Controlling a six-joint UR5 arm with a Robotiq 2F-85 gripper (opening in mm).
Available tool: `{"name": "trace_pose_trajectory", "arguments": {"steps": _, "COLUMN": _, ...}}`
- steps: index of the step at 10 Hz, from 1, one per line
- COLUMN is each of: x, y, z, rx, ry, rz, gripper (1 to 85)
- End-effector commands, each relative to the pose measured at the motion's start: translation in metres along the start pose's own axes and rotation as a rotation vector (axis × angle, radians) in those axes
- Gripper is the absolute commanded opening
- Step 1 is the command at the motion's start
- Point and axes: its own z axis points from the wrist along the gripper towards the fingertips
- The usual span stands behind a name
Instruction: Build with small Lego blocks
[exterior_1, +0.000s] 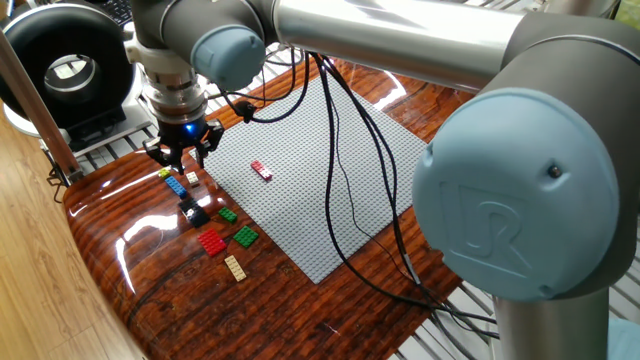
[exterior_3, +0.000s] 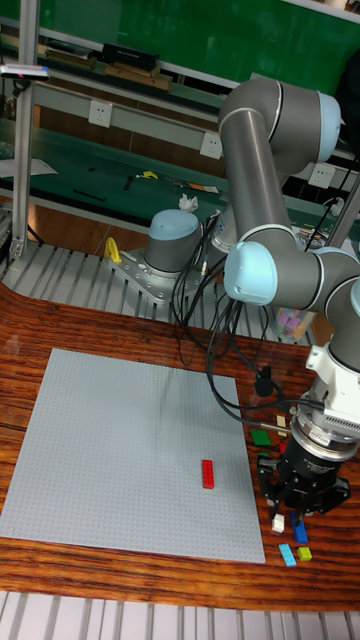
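My gripper (exterior_1: 183, 160) hangs open just above the table at the left edge of the grey baseplate (exterior_1: 330, 190); nothing shows between its fingers. Under and around it lie small Lego blocks: a yellow-green one (exterior_1: 163, 173), a blue one (exterior_1: 176, 186), a tan one (exterior_1: 192, 177) and a dark one (exterior_1: 193, 213). Further toward the front lie two green blocks (exterior_1: 228, 215) (exterior_1: 245, 236), a red plate (exterior_1: 211, 243) and a tan plate (exterior_1: 235, 267). One red brick (exterior_1: 261, 170) sits on the baseplate. In the tall fixed view the gripper (exterior_3: 300, 503) stands right of the red brick (exterior_3: 208, 473).
A black ring-shaped device (exterior_1: 68, 70) stands at the back left past the table's edge. Black cables (exterior_1: 345, 190) droop from the arm across the baseplate. The arm's large joint (exterior_1: 520, 210) fills the right foreground.
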Motion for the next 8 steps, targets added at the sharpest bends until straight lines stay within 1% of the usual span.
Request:
{"name": "trace_pose_trajectory", "arguments": {"steps": 1, "x": 0.006, "y": 0.003, "z": 0.002, "rx": -0.017, "ry": 0.007, "rz": 0.017, "gripper": 38.0}}
{"name": "trace_pose_trajectory", "arguments": {"steps": 3, "x": 0.009, "y": 0.002, "z": 0.0, "rx": -0.021, "ry": 0.011, "rz": 0.007, "gripper": 37.7}}
{"name": "trace_pose_trajectory", "arguments": {"steps": 4, "x": 0.006, "y": -0.004, "z": 0.0, "rx": -0.001, "ry": -0.003, "rz": -0.023, "gripper": 37.3}}
{"name": "trace_pose_trajectory", "arguments": {"steps": 5, "x": 0.005, "y": -0.008, "z": 0.0, "rx": 0.016, "ry": -0.004, "rz": -0.045, "gripper": 38.0}}
{"name": "trace_pose_trajectory", "arguments": {"steps": 6, "x": 0.008, "y": -0.006, "z": 0.0, "rx": 0.009, "ry": 0.005, "rz": -0.058, "gripper": 38.3}}
{"name": "trace_pose_trajectory", "arguments": {"steps": 8, "x": 0.005, "y": -0.005, "z": 0.002, "rx": 0.006, "ry": 0.0, "rz": -0.059, "gripper": 38.3}}
